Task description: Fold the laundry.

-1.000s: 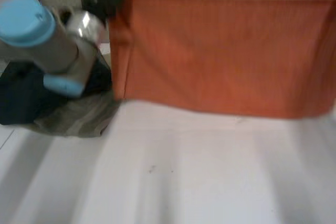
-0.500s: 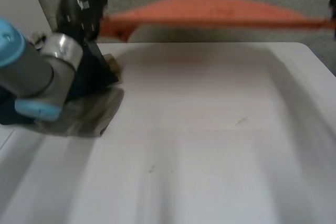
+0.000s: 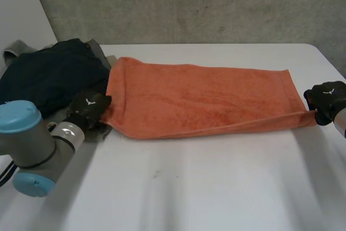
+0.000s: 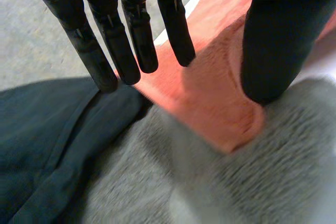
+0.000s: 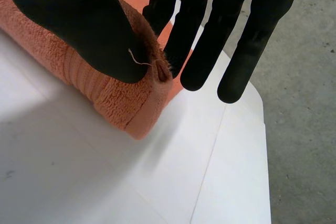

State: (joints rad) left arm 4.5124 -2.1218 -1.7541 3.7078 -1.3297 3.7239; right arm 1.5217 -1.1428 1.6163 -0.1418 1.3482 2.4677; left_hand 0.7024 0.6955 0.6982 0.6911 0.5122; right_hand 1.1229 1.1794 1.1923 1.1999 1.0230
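An orange towel [image 3: 200, 98] lies spread out across the far half of the white table [image 3: 216, 187]. My left hand [image 3: 89, 106] is at its left near corner. In the left wrist view that hand [image 4: 131, 35] is open: straight fingers and the thumb stand apart above the towel's corner [image 4: 210, 98], which rests on grey cloth. My right hand [image 3: 327, 98] is at the towel's right near corner. In the right wrist view its thumb [image 5: 79, 19] pinches the towel's corner [image 5: 100, 90] against the fingers [image 5: 199, 40].
A pile of laundry sits at the table's far left: a dark navy garment [image 3: 48, 77] on top and grey cloth [image 4: 236, 171] under my left hand. A concrete wall stands behind the table's far edge.
The towel was held up spread in the air, swung away over the table and now lies spread out. The left hand came down with it and opened off its corner.
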